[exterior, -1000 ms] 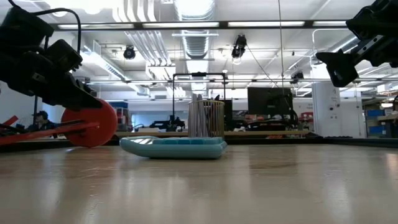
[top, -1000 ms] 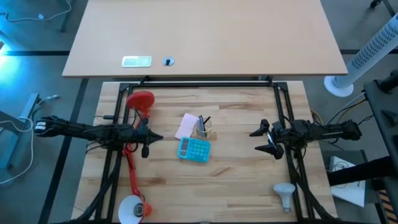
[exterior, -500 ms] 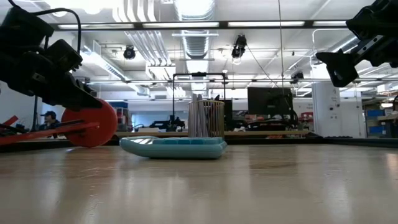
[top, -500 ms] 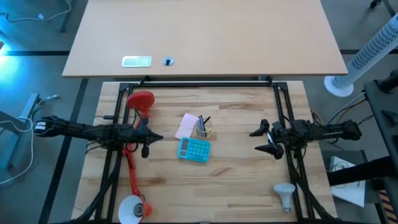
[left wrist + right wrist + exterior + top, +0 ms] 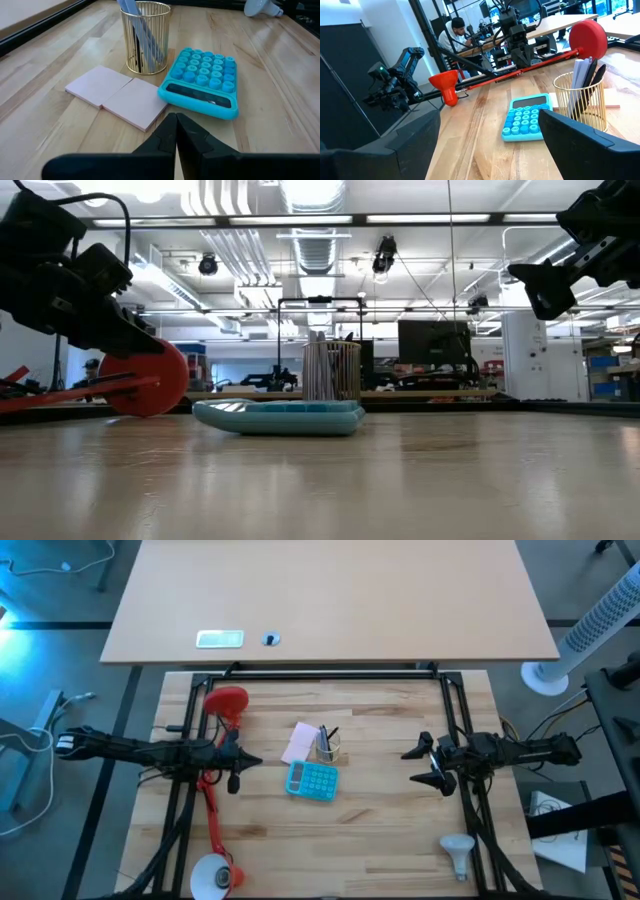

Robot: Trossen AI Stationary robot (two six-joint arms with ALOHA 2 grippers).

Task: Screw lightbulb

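Lying on its side near the counter's (image 5: 380,830) front right corner, the lightbulb (image 5: 458,851) is probably light, smooth and fragile; grasp the domed head gently, leaving the grey screw base free. Right pincer (image 5: 421,766) hovers spread wide, well apart from it. Left pincer (image 5: 176,131) is closed, empty.

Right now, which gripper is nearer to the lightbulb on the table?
The right gripper. The lightbulb lies at the table's near right corner, on that gripper's own side. The left gripper, fingers shut, hangs across the table, beyond the blue calculator.
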